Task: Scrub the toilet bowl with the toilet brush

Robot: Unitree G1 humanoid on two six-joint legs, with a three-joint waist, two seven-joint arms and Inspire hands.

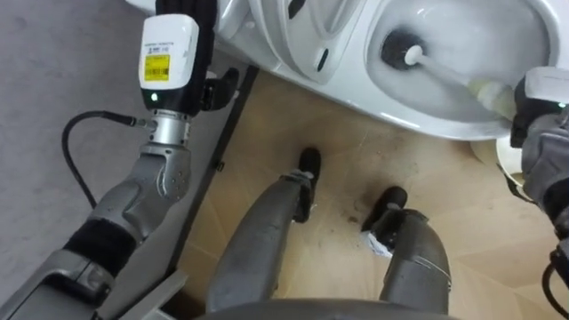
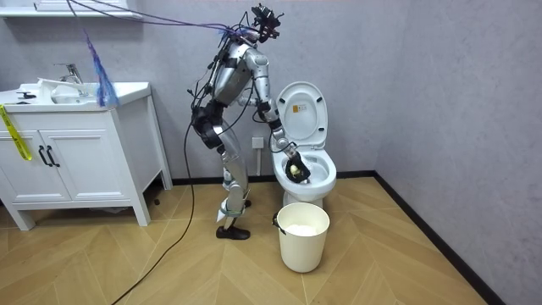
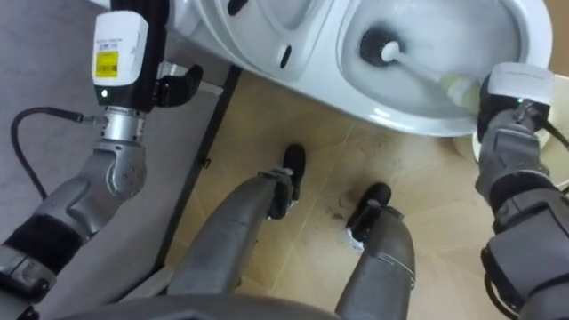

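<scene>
Right robot hand (image 3: 498, 98): is clenching, as far as we are making out, the pale handle end of the toilet brush (image 3: 418, 69).

Left robot hand (image 3: 178, 87): is hanging outside the toilet bowl (image 3: 391, 116); we cannot tell its grasp.

Toilet brush: is lying inside the toilet bowl. Its long axis is slanting from the robot's right toward its left, with the dark head pointing into the bottom.

Progress: we are judging scrubbing under way. Walls, rim and stowing are remaining.
</scene>
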